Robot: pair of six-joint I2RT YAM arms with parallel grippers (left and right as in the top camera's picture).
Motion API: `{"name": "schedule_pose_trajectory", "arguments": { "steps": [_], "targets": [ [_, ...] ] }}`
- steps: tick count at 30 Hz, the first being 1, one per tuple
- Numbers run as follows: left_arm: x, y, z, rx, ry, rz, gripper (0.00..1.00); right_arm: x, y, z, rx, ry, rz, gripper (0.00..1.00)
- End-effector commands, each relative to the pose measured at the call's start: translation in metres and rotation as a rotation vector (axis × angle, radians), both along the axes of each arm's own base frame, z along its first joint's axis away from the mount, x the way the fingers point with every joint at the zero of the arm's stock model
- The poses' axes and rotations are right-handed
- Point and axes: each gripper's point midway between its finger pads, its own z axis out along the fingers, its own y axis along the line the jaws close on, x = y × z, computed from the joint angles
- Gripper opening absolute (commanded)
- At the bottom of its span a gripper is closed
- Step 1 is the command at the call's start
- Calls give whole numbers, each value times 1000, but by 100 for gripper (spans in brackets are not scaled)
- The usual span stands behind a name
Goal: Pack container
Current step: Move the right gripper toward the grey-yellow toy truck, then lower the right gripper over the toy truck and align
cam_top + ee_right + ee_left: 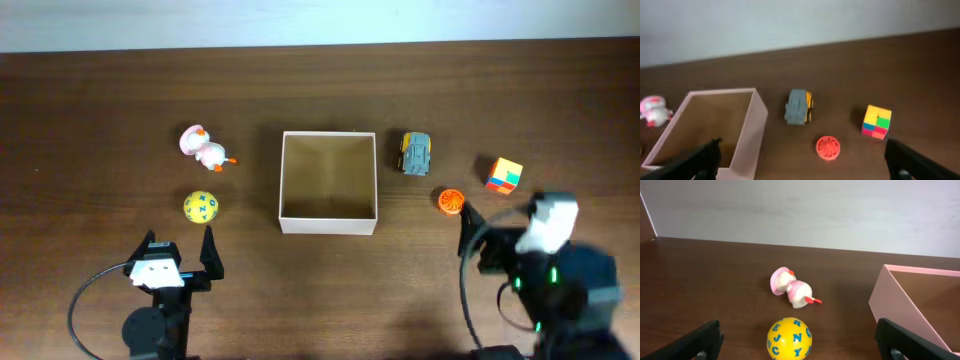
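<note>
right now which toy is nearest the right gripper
The round orange disc: it lies just ahead of the right gripper, nearer than the grey car or the multicoloured cube.

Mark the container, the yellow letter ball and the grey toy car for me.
container [328,225], overhead view, on its near white wall.
yellow letter ball [789,338], left wrist view, middle of the ball.
grey toy car [799,106], right wrist view, on its roof.

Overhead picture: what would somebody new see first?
The big square container in the middle of the brown table, open and empty. Bright little toys flank it: a pink duck and a yellow letter ball on its left, a grey-and-yellow toy car, an orange disc and a colourful cube on its right.
</note>
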Motion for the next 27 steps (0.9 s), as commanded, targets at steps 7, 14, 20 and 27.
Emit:
{"name": "schedule_pose_trajectory", "arguments": {
  "steps": [7, 14, 20, 27],
  "targets": [
    [0, 0, -1, 20, -4, 0, 99, 68, 36, -2, 81, 180, 151, 99],
    [0, 0, -1, 20, -4, 0, 99, 132, 46, -81, 92, 418, 163, 99],
    [0, 0, -1, 19, -4, 0, 99, 172, 57, -129, 86, 543, 223, 99],
    [0, 0, -1, 20, -4, 0, 99, 195, 40, -157, 2, 559, 148, 99]
  ]
}}
